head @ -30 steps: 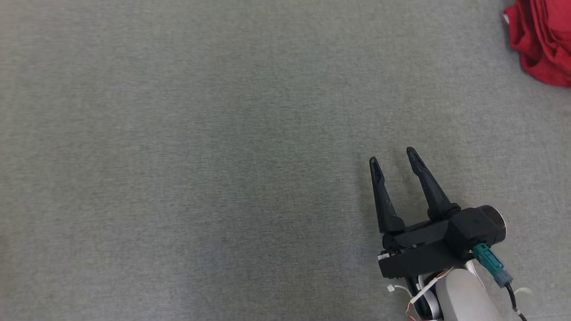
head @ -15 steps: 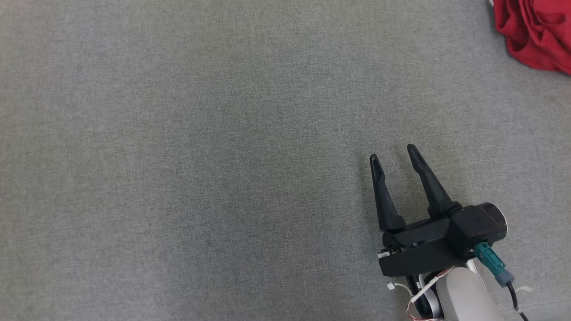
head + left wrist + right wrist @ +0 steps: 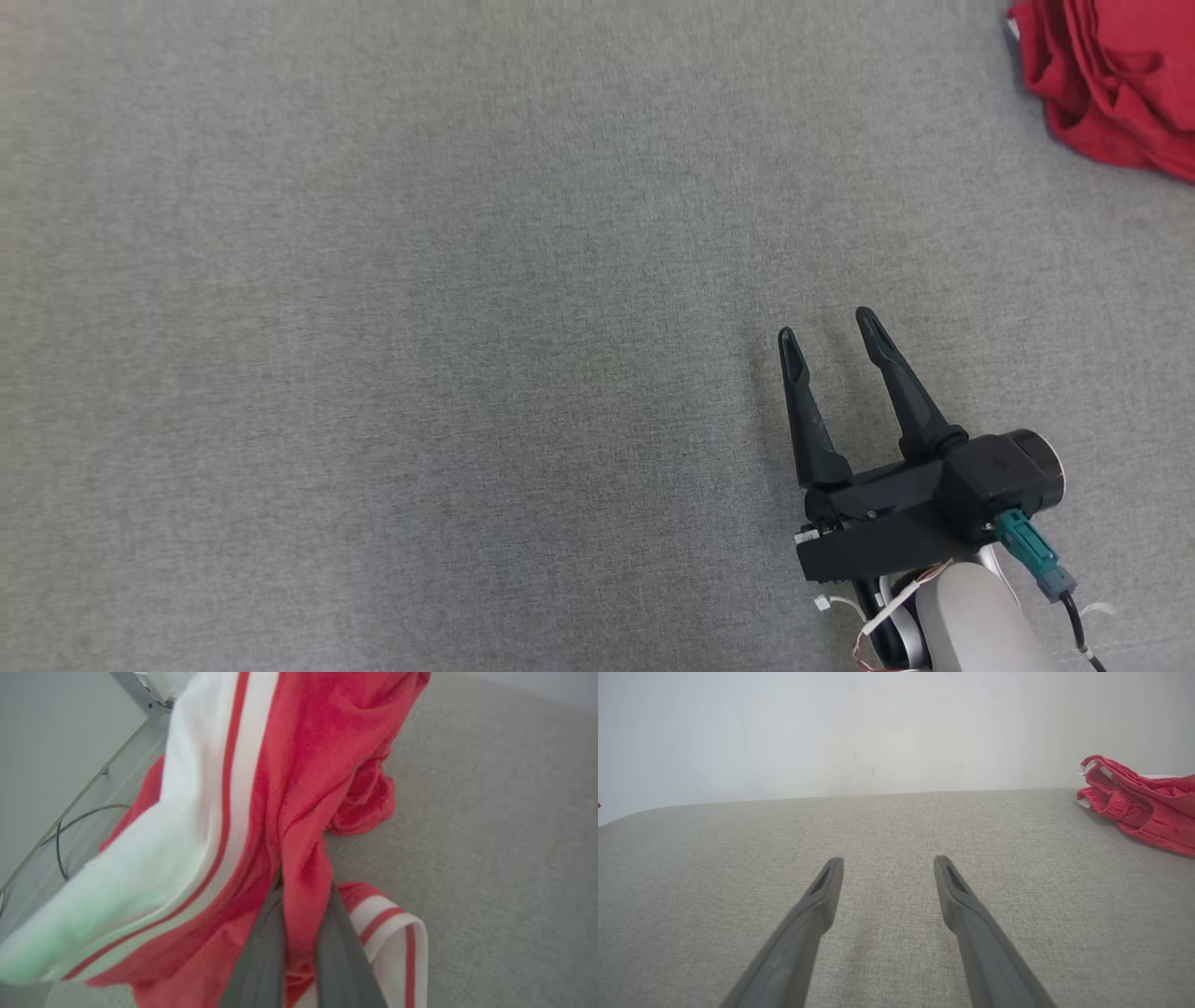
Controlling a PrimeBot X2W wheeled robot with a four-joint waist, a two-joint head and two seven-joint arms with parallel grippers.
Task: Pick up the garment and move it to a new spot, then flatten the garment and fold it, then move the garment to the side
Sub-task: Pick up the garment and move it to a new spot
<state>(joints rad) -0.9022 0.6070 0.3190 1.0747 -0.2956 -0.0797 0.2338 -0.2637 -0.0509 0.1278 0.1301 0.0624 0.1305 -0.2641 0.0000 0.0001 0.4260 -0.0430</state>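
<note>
Starting at the left, in the left wrist view: a pale wall [image 3: 42, 742], a metal rail [image 3: 135, 690] along the table's edge and a thin dark cable [image 3: 58, 844] trailing below it. Just inboard lies the garment [image 3: 299, 765], red with broad white stripes. It is not yet lifted, and its lower folds and a striped cuff lie on the grey cloth surface [image 3: 490, 835]. The left gripper [image 3: 306, 884] has its fingers drawn narrow, with a fold of red fabric pinched between them. To the right of the cloth there is bare grey.

In the head view, the grey surface [image 3: 373, 327] runs wide and bare across the whole left and centre, with plenty of room. At the lower right, the right gripper [image 3: 825, 323] hovers with jaws spread wide and nothing between them. In the far top right corner a red heap [image 3: 1111, 84] sits crumpled, well apart from those fingers. I can't tell whether it is part of the same garment.

In the right wrist view, the right gripper [image 3: 887, 861] points across open surface toward its far edge, with a plain white wall [image 3: 878, 728] behind. The red heap [image 3: 1143, 807] lies at the right, near that edge.
</note>
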